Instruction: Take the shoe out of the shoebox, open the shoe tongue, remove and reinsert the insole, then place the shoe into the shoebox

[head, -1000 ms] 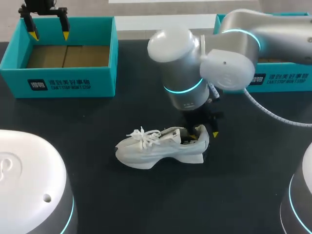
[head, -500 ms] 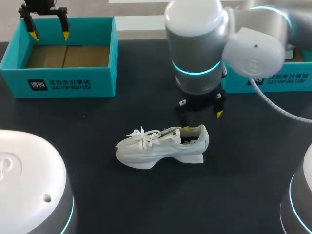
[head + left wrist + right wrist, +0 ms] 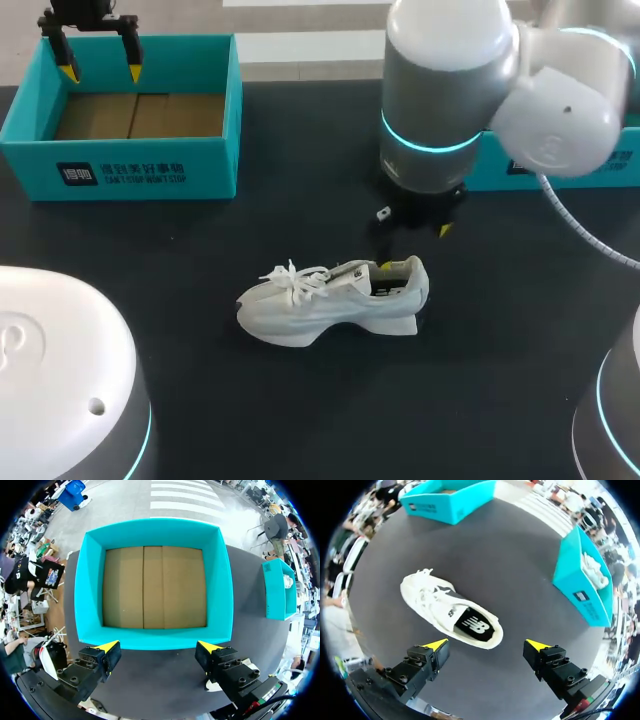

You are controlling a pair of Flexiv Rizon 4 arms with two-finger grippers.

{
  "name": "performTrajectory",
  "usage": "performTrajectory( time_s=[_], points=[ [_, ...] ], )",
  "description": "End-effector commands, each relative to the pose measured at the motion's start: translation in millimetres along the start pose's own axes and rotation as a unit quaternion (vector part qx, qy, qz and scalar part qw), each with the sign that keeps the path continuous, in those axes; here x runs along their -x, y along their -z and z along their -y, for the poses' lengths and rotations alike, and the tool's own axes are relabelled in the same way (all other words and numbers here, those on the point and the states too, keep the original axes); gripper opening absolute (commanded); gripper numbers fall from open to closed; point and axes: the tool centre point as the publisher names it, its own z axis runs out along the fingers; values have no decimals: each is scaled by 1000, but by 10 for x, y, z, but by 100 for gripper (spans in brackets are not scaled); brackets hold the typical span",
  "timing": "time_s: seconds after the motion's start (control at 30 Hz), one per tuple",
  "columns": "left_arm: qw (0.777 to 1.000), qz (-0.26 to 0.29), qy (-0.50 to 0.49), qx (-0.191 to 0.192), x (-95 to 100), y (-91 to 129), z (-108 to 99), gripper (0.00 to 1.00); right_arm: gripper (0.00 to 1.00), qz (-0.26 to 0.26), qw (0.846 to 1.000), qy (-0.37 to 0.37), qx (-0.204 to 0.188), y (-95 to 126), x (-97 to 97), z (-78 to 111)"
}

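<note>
white shoe (image 3: 330, 300) is seen upright on the table (image 3: 200, 260), well apart from the teal shoebox (image 3: 150, 170), with right gripper (image 3: 486, 644) held wide open, empty, above its heel end and left gripper (image 3: 159, 647) likewise over the shoebox.

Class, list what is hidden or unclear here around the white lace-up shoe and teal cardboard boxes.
- Head view: right gripper mostly covered by its own grey arm; both yellow tips show.
- Head view: second teal cardboard box largely behind that arm.
- Right wrist view: that box's white contents, too small to identify.
- Head view: inside of the white lace-up shoe, shadowed by its collar.
</note>
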Motion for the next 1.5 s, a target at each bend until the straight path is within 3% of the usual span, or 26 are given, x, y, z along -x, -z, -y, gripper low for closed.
performTrajectory(
  time_s=[0.03, 0.1, 0.17, 0.83, 0.97, 1.07, 1.27, 1.5],
  points=[
    [1000, 0, 0, 0, 1, 0, 0, 100, 100, -6, 937, 329, 118, -2, -104, 36],
    [1000, 0, 0, 0, 1, 0, 0, 100, 100, -13, 909, 397, 121, 29, -147, 13],
    [1000, 0, 0, 0, 1, 0, 0, 100, 100, -12, 887, 454, 85, 18, -200, 0],
    [1000, 0, 0, 0, 1, 0, 0, 100, 100, -12, 887, 454, 85, 18, -200, 0],
    [1000, 0, 0, 0, 1, 0, 0, 100, 100, -74, 874, 444, 182, -131, -95, 93],
    [1000, 0, 0, 0, 1, 0, 0, 100, 100, -103, 862, 438, 232, -221, 5, 160],
    [1000, 0, 0, 0, 1, 0, 0, 100, 100, -138, 850, 422, 284, -456, 199, 271],
    [1000, 0, 0, 0, 1, 0, 0, 100, 100, -163, 842, 414, 305, -629, 386, 288]
  ],
)
